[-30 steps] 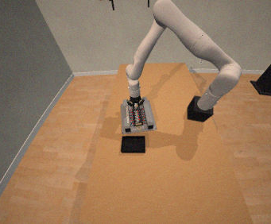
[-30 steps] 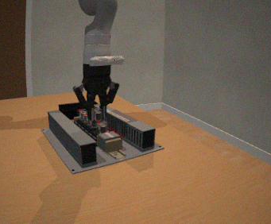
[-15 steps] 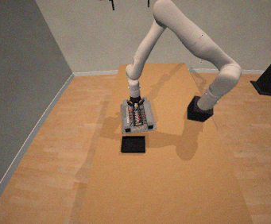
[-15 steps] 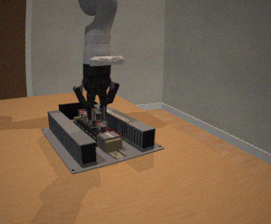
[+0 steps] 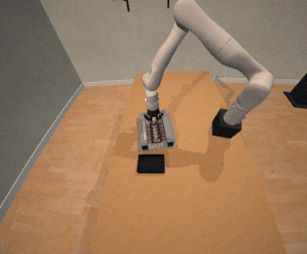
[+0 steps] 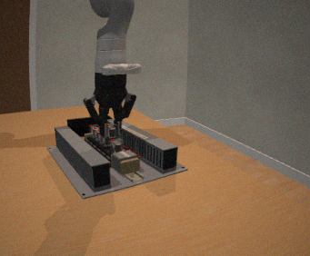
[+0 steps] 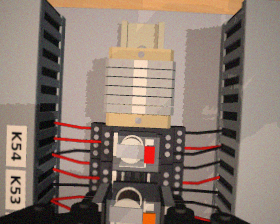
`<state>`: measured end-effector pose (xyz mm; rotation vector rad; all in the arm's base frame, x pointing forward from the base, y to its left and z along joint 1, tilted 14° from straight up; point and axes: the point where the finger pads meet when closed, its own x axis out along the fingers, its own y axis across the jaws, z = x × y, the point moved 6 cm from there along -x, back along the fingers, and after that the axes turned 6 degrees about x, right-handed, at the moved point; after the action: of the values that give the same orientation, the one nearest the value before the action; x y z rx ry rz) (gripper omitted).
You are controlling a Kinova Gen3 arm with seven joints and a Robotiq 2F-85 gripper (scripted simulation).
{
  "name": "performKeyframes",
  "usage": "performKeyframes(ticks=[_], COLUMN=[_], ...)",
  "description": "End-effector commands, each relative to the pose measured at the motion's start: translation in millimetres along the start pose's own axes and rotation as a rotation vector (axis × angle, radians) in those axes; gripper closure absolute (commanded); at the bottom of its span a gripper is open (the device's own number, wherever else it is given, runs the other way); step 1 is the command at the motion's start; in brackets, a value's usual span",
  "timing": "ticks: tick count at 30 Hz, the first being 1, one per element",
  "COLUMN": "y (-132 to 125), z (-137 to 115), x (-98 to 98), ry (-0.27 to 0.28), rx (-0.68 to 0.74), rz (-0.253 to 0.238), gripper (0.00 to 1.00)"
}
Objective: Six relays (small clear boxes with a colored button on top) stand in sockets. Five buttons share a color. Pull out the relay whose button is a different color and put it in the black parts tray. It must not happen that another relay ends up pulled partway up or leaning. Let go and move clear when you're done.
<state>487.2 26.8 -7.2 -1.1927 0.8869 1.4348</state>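
Note:
A grey panel (image 5: 142, 145) (image 6: 75, 179) (image 7: 81, 50) carries a row of clear relays in sockets between two dark wire ducts. My gripper (image 5: 153, 119) (image 6: 111, 128) (image 7: 134, 200) reaches straight down onto the row's far end and is shut on the relay with the orange button (image 6: 112, 132) (image 7: 132, 202). That relay sits raised above the row. The relay beside it (image 7: 136, 152) has a red button, and more red buttons (image 6: 118, 142) show along the row. The black parts tray (image 5: 150, 163) (image 6: 76, 123) lies on the table just beyond the panel's end. The wrist view hides the other four relays.
A tan and grey terminal block (image 7: 139, 87) (image 6: 126, 160) stands at the row's far end. Dark ducts (image 7: 51, 95) (image 7: 231, 95) (image 6: 81, 156) flank the row closely. Labels K54 and K53 (image 7: 16, 167) sit on the panel. The arm's black base (image 5: 226, 127) stands to the right.

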Motion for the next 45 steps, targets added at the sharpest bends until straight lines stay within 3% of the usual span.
performKeyframes(ticks=[1, 20, 45], y=[-0.9, -0.7, -0.7], z=[-0.6, -0.5, -0.5], x=[-4.1, -53.0, -55.3], ry=[0.001, 0.001, 0.001], rx=[0.0, 0.0, 0.0], rz=[-0.003, -0.003, -0.003], gripper=[1.0, 1.0, 1.0])
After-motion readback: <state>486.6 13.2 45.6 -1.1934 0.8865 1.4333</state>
